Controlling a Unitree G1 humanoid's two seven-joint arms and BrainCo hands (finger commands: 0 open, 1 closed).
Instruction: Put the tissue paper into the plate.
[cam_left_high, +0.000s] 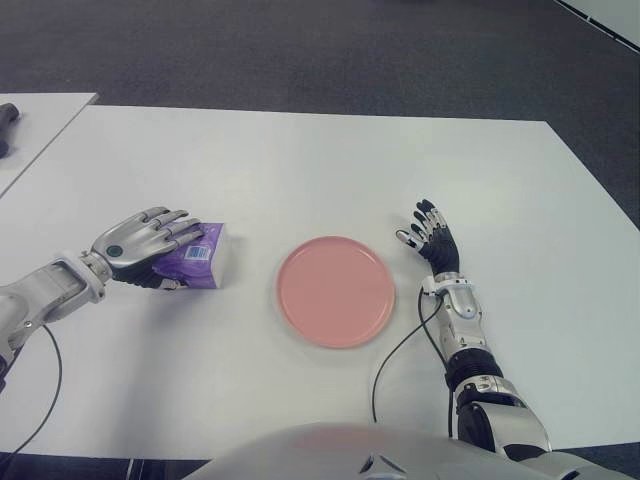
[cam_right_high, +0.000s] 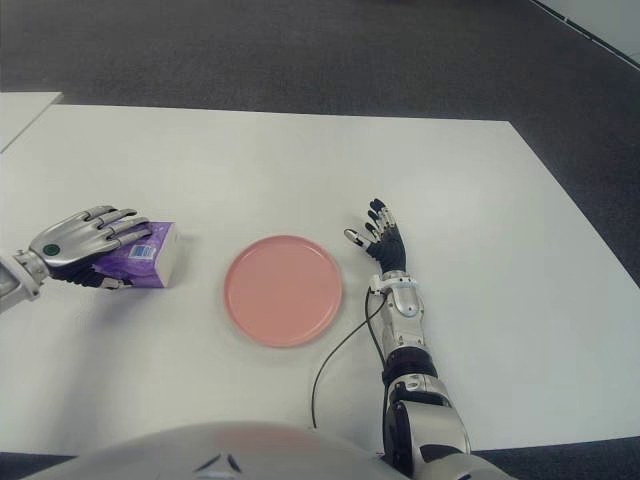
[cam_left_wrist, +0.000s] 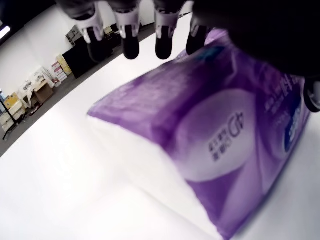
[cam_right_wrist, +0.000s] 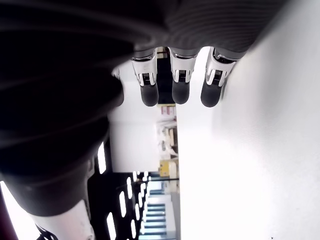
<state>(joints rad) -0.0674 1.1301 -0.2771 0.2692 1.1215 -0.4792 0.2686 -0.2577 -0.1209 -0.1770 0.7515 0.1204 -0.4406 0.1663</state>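
Both eye views look forward and down from the head onto the white table (cam_left_high: 330, 160), sharing the pink plate (cam_left_high: 335, 291) at centre frame, slightly offset between them. Each wrist view sits very close behind its own fingers (cam_left_wrist: 131, 45), looking out low across the table.
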